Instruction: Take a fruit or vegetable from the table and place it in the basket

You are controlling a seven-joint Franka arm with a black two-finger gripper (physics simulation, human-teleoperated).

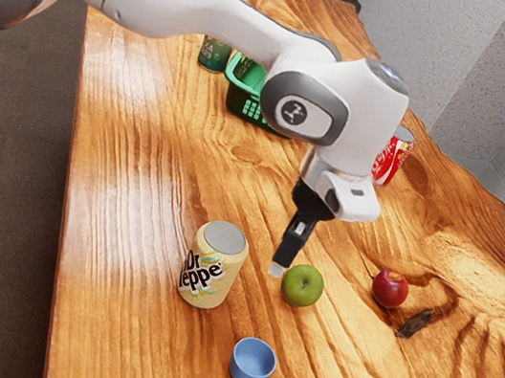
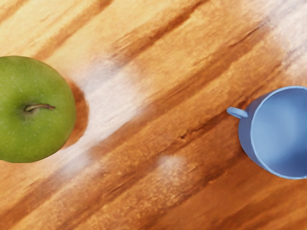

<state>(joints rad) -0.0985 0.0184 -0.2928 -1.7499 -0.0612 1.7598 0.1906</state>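
My gripper points down just beside the green apple, on its side toward the yellow can in the exterior view; how its jaws stand is hidden by the side-on angle. In the wrist view the green apple lies partly outside the picture, stem up. A red apple rests on the table, farther to the exterior view's right. The green basket stands at the far part of the table, partly hidden behind my arm.
A yellow Dr Pepper can stands near the gripper. The blue cup, also a blue cup in the wrist view, is close by. A red can, a green can and a small dark object are on the wooden table.
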